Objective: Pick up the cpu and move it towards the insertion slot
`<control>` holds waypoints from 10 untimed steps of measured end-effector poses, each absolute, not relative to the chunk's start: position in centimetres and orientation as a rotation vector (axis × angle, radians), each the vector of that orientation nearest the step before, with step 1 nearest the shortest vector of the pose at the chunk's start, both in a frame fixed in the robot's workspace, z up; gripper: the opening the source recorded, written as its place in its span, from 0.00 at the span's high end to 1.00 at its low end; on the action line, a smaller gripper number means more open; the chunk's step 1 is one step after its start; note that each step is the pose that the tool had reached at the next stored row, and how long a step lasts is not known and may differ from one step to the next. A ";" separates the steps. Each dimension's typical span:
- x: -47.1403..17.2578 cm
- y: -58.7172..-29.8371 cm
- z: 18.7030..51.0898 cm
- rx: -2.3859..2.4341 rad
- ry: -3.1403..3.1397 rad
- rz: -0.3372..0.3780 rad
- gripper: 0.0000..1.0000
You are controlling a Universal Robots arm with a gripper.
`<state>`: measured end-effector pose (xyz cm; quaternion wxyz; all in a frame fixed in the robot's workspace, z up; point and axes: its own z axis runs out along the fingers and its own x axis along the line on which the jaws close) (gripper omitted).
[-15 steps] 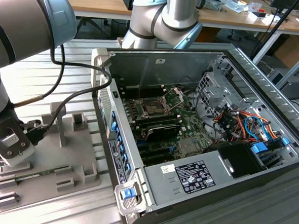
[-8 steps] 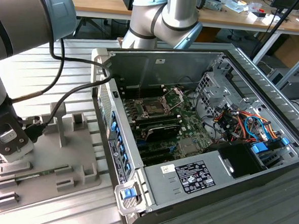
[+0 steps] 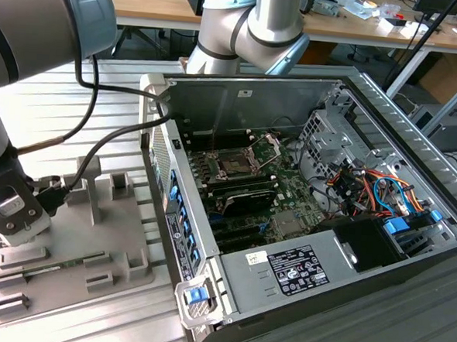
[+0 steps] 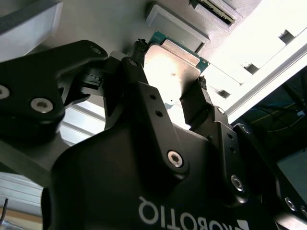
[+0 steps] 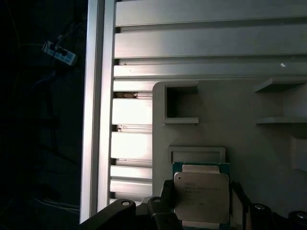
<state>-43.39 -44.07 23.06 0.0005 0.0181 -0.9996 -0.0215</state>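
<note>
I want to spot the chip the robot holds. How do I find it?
Look at the grey tray beside the open computer case, on the exterior view's left. There, black jaws pinch the cpu: a thin shiny silver square with green edges, unlike the dull grey pockets nearby.

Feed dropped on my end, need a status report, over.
End effector shut on the chip, over the grey tray. Socket inside the computer case, toward the exterior view's right. Case wall stands between tray and socket.
</note>
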 end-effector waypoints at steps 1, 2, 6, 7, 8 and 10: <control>-43.4 -44.1 23.1 0.057 -3.139 -0.068 0.45; -43.4 -44.1 23.1 0.057 -3.139 -0.068 0.45; -43.4 -44.1 23.3 0.057 -3.139 -0.068 0.45; -43.4 -44.1 23.3 0.057 -3.139 -0.068 0.45; -43.4 -44.1 23.4 0.057 -3.139 -0.068 0.45; -43.4 -44.1 23.4 0.057 -3.139 -0.068 0.45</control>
